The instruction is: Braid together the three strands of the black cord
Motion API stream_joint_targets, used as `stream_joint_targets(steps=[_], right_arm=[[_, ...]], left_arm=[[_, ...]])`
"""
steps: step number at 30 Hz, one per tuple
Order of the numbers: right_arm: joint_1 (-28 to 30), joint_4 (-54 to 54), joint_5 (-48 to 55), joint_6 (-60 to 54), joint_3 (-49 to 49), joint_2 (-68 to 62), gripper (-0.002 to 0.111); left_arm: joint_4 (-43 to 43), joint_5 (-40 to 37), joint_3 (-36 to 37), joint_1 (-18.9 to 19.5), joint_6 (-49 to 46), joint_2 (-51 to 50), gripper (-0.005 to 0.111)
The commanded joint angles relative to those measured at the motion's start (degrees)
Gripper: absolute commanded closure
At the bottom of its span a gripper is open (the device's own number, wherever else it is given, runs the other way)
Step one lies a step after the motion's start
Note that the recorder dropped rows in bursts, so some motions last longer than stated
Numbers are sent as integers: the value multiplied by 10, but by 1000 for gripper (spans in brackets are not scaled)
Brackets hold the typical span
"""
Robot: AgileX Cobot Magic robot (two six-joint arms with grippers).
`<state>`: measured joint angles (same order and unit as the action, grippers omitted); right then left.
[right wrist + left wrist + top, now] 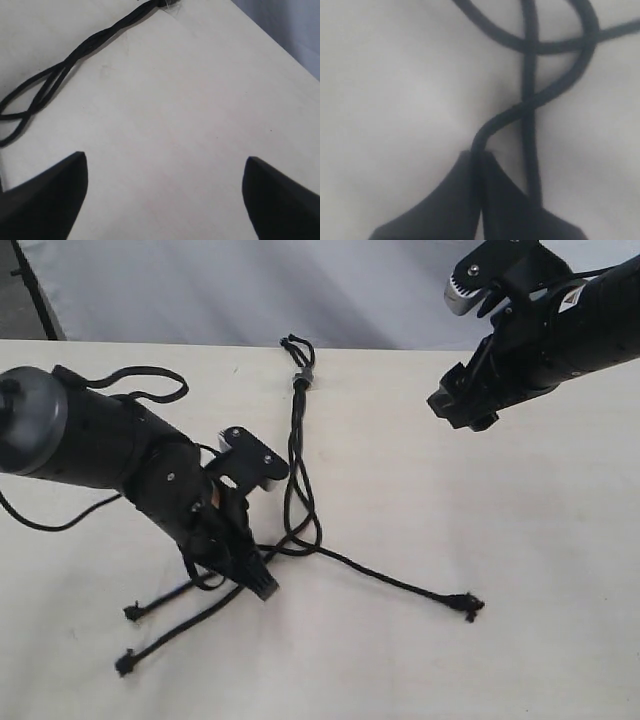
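Nearest on the table [540,570], the three strands [400,582] of the black cord [297,440] are fanning out, two frayed tips [130,612] lying left and one right. Just behind them the left gripper [262,585] is pinching one strand, jaws closed on it. Farther back the strands are running twisted to a single knot [303,378], and the right gripper [462,408] is hovering far right, jaws spread wide, holding nothing.

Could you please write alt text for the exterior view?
The left gripper is shut on one strand of a black cord lying on a pale table. The right gripper hangs open above the table, clear of the cord.
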<state>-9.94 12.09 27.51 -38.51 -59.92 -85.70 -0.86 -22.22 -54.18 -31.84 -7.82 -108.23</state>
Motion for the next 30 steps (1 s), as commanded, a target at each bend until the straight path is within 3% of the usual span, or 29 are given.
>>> stream_joint_targets(steps=[1, 3, 5, 16, 30], right_arm=[[3, 1, -12, 1, 1, 6, 29], [3, 1, -12, 1, 1, 6, 29], [3, 1, -12, 1, 1, 6, 29], [3, 5, -9, 1, 1, 6, 29], [3, 9, -5, 1, 1, 6, 29]], left_arm=[[-105, -67, 10, -93, -73, -10, 106], [-85, -60, 10, -129, -84, -3, 106], [-67, -51, 10, -136, -80, 14, 106], [-70, -31, 13, -17, -54, 94, 106], [-72, -3, 17, -9, -50, 13, 102]])
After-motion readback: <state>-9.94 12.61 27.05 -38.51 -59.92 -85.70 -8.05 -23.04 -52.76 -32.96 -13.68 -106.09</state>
